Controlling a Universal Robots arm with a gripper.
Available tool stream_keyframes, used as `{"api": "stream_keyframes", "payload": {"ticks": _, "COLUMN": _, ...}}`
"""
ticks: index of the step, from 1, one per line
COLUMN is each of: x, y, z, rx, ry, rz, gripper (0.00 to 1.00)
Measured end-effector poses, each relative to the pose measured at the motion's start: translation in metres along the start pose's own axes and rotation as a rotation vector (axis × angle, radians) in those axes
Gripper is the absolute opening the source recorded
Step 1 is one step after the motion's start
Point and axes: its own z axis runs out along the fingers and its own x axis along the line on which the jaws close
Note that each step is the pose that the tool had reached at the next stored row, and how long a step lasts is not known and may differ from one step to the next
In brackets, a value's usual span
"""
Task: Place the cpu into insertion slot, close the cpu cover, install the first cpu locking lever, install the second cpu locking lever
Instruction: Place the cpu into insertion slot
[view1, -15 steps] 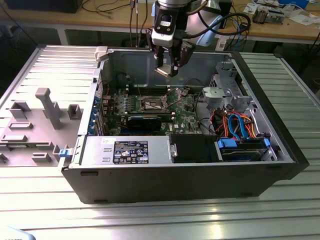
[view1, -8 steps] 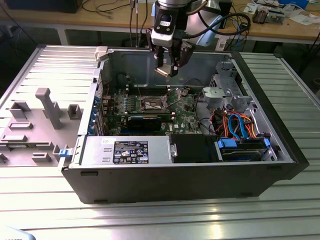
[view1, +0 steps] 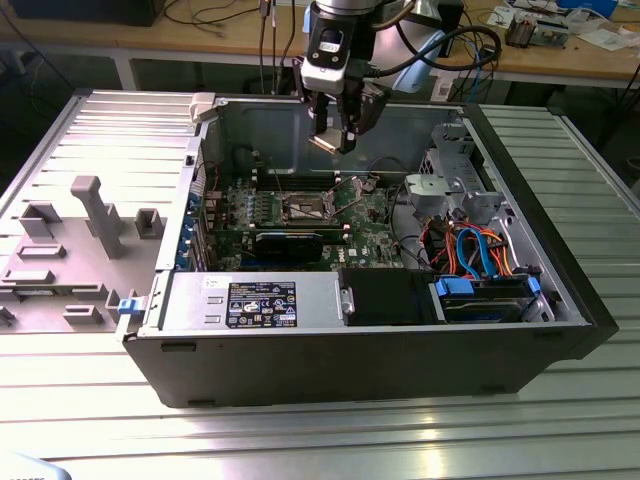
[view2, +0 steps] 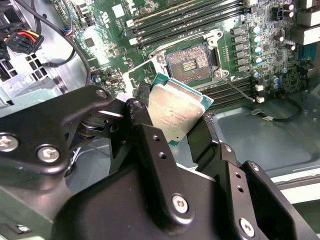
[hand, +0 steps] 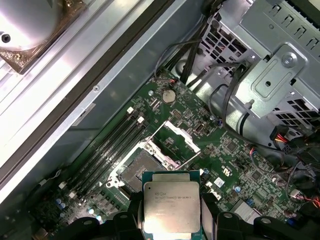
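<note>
Logged cpu (hand: 171, 207) clamped edgewise in gripper (view2: 173, 112), silvery top toward both wrist cameras, long axis untellable, above bare insertion slot (hand: 137, 170). Saw cpu cover (hand: 176, 142) raised in first wrist view.

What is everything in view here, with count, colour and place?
computer case: one, black and grey, open, lying on the table.
table: one, ribbed silvery metal, under the case.
circuit board: one, green, inside the case.
insertion slot: one, dark centre with grey rim, on the board, empty.
cpu cover: one, silvery, swung up beside the slot.
memory slots: several, black, alongside the slot.
drive cage: one, silvery, at the exterior view's right of the board.
cables: several, orange and blue, by the drive cage.
fixture blocks: several, grey, at the exterior view's left of the case.
cpu: one, silvery-grey, green-edged, held above the board.
gripper: one, black, shut on the cpu.
</note>
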Motion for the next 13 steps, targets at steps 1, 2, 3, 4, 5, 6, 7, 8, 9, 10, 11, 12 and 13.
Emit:
{"api": "stream_keyframes", "payload": {"ticks": 1, "x": 0.0000, "y": 0.0000, "z": 0.0000, "rx": 0.0000, "ry": 0.0001, "rz": 0.001, "gripper": 0.55}}
{"api": "stream_keyframes", "payload": {"ticks": 2, "x": 0.0000, "y": 0.0000, "z": 0.0000, "rx": 0.0001, "ry": -0.0001, "rz": 0.002, "gripper": 0.55}}
{"api": "stream_keyframes", "payload": {"ticks": 3, "x": 0.0000, "y": 0.0000, "z": 0.0000, "rx": 0.0001, "ry": -0.0001, "rz": 0.004, "gripper": 0.55}}
{"api": "stream_keyframes", "payload": {"ticks": 4, "x": 0.0000, "y": 0.0000, "z": 0.0000, "rx": 0.0001, "ry": -0.0001, "rz": 0.005, "gripper": 0.55}}
{"api": "stream_keyframes", "payload": {"ticks": 5, "x": 0.0000, "y": 0.0000, "z": 0.0000, "rx": 0.0001, "ry": -0.0002, "rz": 0.006, "gripper": 0.55}}
{"api": "stream_keyframes", "payload": {"ticks": 6, "x": 0.0000, "y": 0.0000, "z": 0.0000, "rx": 0.0002, "ry": -0.0002, "rz": 0.007, "gripper": 0.55}}
{"api": "stream_keyframes", "payload": {"ticks": 7, "x": 0.0000, "y": 0.0000, "z": 0.0000, "rx": 0.0001, "ry": -0.0002, "rz": 0.009, "gripper": 0.55}}
{"api": "stream_keyframes", "payload": {"ticks": 8, "x": 0.0000, "y": 0.0000, "z": 0.0000, "rx": 0.0002, "ry": -0.0002, "rz": 0.010, "gripper": 0.55}}
{"api": "stream_keyframes", "payload": {"ticks": 9, "x": 0.0000, "y": 0.0000, "z": 0.0000, "rx": 0.0002, "ry": -0.0003, "rz": 0.011, "gripper": 0.55}}
{"api": "stream_keyframes", "payload": {"ticks": 10, "x": 0.0000, "y": 0.0000, "z": 0.0000, "rx": 0.0004, "ry": -0.0005, "rz": 0.023, "gripper": 0.55}}
{"api": "stream_keyframes", "payload": {"ticks": 11, "x": 0.0000, "y": 0.0000, "z": 0.0001, "rx": 0.0006, "ry": -0.0007, "rz": 0.038, "gripper": 0.55}}
{"api": "stream_keyframes", "payload": {"ticks": 12, "x": 0.0000, "y": 0.0000, "z": 0.0001, "rx": 0.0007, "ry": -0.0009, "rz": 0.044, "gripper": 0.55}}
{"api": "stream_keyframes", "payload": {"ticks": 13, "x": 0.0000, "y": 0.0000, "z": 0.0001, "rx": 0.0008, "ry": -0.0010, "rz": 0.050, "gripper": 0.55}}
